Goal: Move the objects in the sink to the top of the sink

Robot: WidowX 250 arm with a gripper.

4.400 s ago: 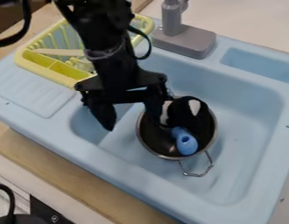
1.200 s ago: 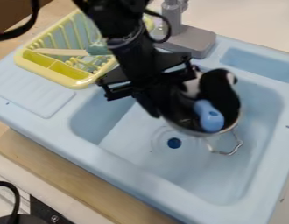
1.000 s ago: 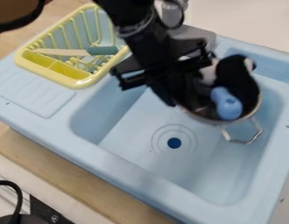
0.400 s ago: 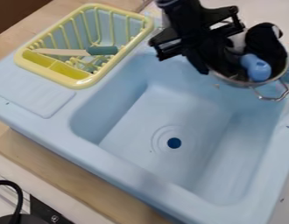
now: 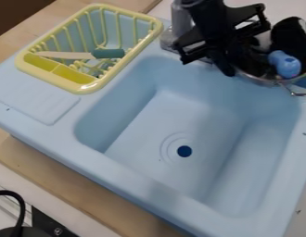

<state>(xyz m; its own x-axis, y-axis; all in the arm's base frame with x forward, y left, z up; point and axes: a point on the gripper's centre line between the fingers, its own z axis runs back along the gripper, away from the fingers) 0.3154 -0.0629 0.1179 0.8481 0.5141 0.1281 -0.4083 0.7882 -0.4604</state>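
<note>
Pot (image 5: 261,81), handle (image 5: 297,94) toward lower right

Black arm (image 5: 208,21) slants down, its jaws clamped.

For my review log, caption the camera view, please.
End effector holding pot with plush and blue toy inside, by the sink's far edge.

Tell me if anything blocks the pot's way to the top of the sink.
Nothing visible does. The gripper holds the pot above what looks like the far edge of the sink. The faucet stands to the pot's left in the picture. What lies beneath the pot is mostly hidden.
</note>
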